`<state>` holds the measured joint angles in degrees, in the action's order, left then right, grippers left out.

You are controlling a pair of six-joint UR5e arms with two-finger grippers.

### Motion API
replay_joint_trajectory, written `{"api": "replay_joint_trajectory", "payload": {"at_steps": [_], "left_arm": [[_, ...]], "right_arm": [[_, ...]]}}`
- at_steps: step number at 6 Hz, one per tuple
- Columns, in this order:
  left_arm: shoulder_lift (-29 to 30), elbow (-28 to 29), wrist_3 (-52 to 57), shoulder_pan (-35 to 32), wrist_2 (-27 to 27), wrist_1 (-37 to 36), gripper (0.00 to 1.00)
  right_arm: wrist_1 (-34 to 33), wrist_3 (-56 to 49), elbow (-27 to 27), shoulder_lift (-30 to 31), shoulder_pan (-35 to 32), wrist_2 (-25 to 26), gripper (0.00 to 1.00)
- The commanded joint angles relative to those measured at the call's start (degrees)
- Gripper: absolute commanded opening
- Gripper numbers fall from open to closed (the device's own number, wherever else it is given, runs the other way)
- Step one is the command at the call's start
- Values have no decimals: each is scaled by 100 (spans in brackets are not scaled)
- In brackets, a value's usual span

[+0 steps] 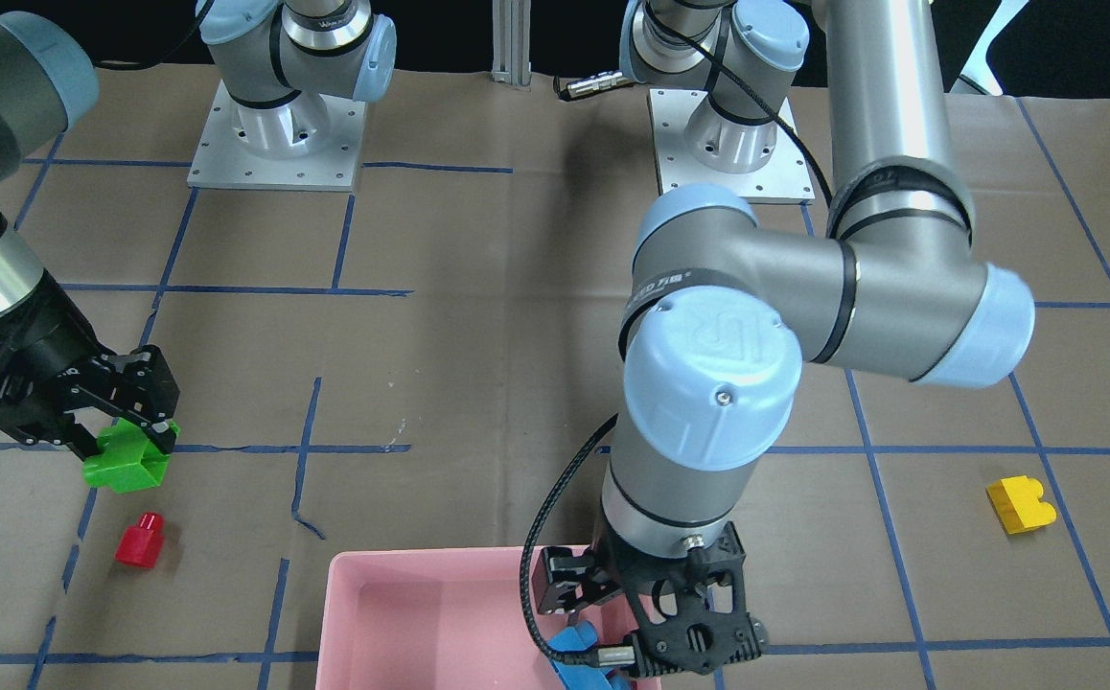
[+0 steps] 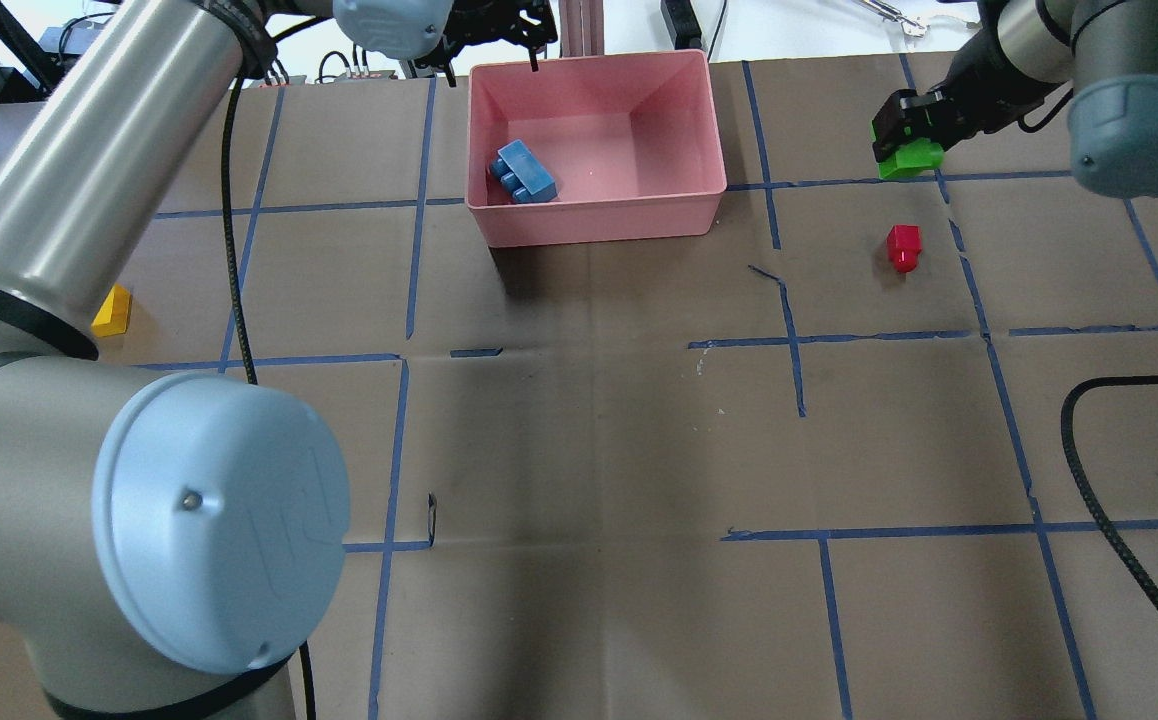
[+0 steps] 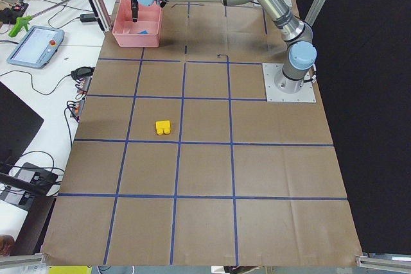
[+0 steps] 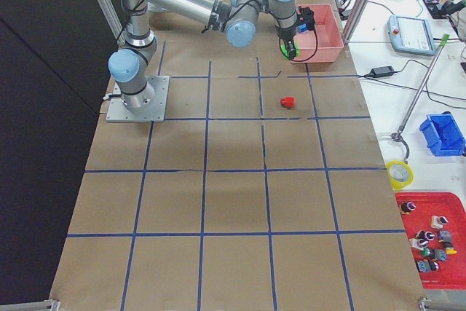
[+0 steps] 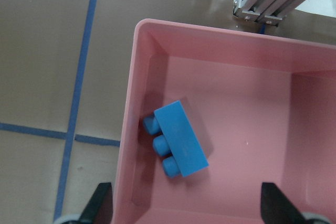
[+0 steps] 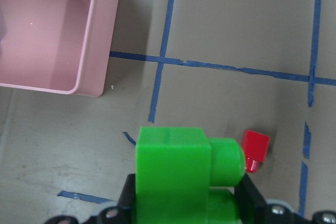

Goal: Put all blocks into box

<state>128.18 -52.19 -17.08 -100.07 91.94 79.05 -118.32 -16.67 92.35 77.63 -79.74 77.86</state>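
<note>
The pink box (image 2: 599, 215) stands at the far middle of the table. The blue block (image 2: 524, 173) lies on its side inside it, also in the left wrist view (image 5: 178, 139). My left gripper (image 5: 186, 205) is open and empty above the box. My right gripper (image 1: 128, 441) is shut on the green block (image 1: 124, 468), high over the table to the right of the box; the block fills the right wrist view (image 6: 173, 166). The red block (image 2: 904, 246) lies on the table close to the green one. The yellow block (image 2: 112, 312) lies far left.
Brown paper with blue tape lines covers the table. The left arm's elbow (image 1: 708, 364) hangs over the near left. A black cable (image 2: 1119, 480) loops over the near right. Both arm bases (image 1: 277, 144) stand at the robot's side.
</note>
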Motion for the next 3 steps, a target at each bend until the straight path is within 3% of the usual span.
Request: {"api": "replay_joint_trajectory", "payload": {"at_steps": [1,2,3], "left_arm": [[-765,-63,850,450,0,1117,98],[-951,-255,1360,775,26,1261,98],[-1075,-579,2209,1196,26,1210,98]], "right_arm": [[196,1046,-505,-377,-758,-652,9],[135,1965,-829,-763,-1128,-867,9],[134,2218,-1511,-1367,-1584,-835,9]]}}
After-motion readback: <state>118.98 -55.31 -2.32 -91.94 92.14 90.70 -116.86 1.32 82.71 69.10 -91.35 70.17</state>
